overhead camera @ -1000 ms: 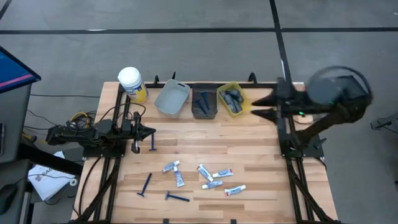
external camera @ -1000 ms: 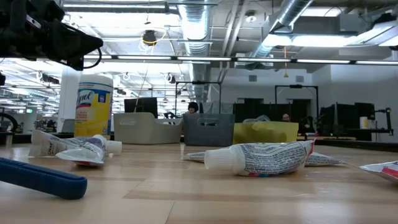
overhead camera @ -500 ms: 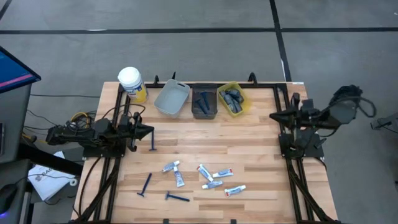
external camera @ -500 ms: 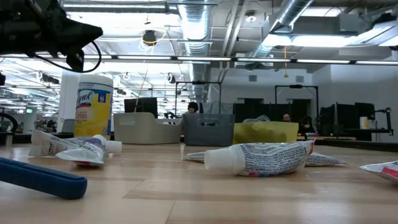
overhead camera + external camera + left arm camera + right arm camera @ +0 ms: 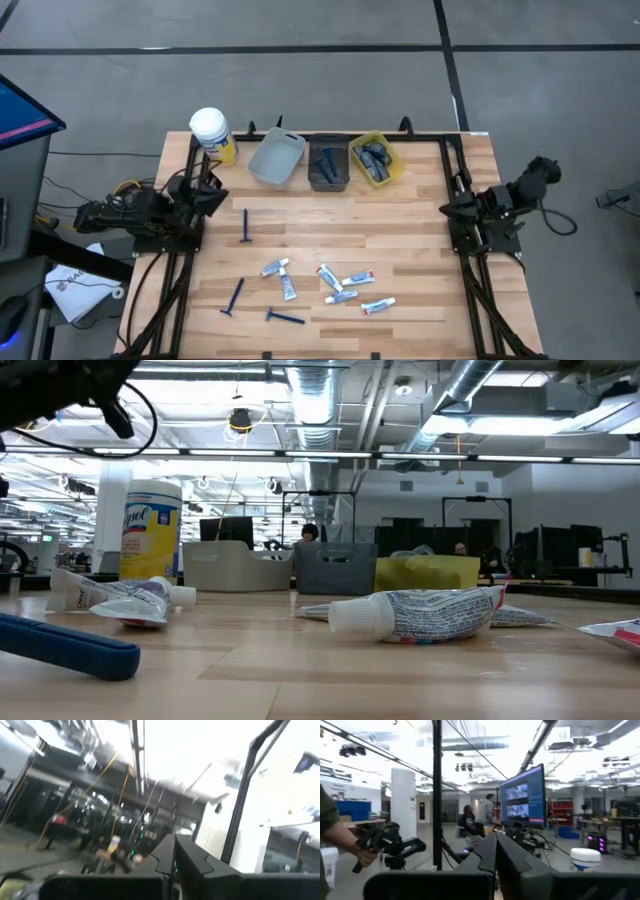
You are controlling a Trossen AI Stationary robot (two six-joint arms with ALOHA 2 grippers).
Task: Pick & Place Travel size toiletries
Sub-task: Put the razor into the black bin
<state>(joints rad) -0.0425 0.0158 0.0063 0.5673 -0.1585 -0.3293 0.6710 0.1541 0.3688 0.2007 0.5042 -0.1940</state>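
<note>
From above, the yellow bin (image 5: 375, 160) at the far edge of the table (image 5: 420, 250) serves as the marker. It holds dark grey mini bottles (image 5: 374, 156); the dark bin (image 5: 328, 167) just left of it holds more dark items, and the grey bin (image 5: 277, 158) beyond that looks empty. The big jar (image 5: 212, 133) stands further left, at the table corner. Nearer the front, well apart from the yellow bin, lie six small white tubes (image 5: 342, 284) in a loose cluster and three blue razors (image 5: 246, 225), one closer to the bins and two near the front edge. The left gripper (image 5: 205, 198) sits folded back at the left rim, the right gripper (image 5: 462, 205) at the right rim; neither holds anything.

Level with the table, a tube (image 5: 415, 614) lies in front of the yellow bin (image 5: 426, 573), looking soft and crinkled. My guess is that it will dent under a squeeze, so grip it across the middle. The razor (image 5: 65, 645) at lower left looks stiff and light; its thin handle is the natural hold.

The left wrist view is smeared, but the fingers (image 5: 192, 865) meet in a closed point. The right wrist view shows its fingers (image 5: 510, 857) pressed together too, with people in the room behind and the big jar at lower right.
</note>
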